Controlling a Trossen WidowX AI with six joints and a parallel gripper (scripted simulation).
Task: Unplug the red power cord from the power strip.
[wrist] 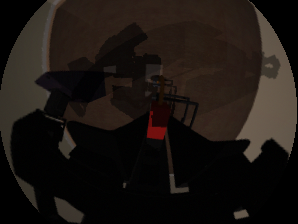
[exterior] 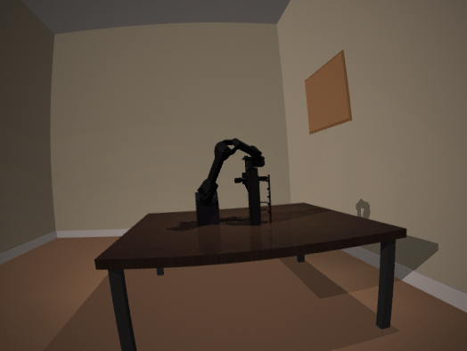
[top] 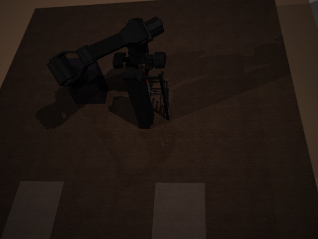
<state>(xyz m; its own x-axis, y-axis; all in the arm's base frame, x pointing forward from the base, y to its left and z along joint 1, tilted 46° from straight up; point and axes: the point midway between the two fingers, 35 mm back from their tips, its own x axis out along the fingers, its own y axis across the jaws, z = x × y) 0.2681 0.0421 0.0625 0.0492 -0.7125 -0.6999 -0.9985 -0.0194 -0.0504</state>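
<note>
Closest to the wrist camera, the gripper (wrist: 158, 137) points down, and its two fingers are squeezed shut on the red plug (wrist: 157, 123). The plug shows as a small red block right between the dark fingers, so the thing to pull is not off to one side. It sits straight in the grip.

A little farther on is the power strip (top: 142, 100). It is not lying flat. It stands up tall on the table (exterior: 339, 229), like a dark post, and the plug is near its top end. The arm (exterior: 221, 162) bends over it and reaches down from above. So the strip's long side runs up and down, the same way the gripper points.

That is the one thing the next move hangs on, I think. The plug probably has to come out away from the face of the strip, but it is too dark to tell which way that face looks. The red cord cannot be picked out either.

Just beside the strip stands a thin rack (exterior: 266, 196) with small pegs. It is close, so a pull that way could bump it.

Far behind is the wall with an orange board (exterior: 327, 93).
</note>
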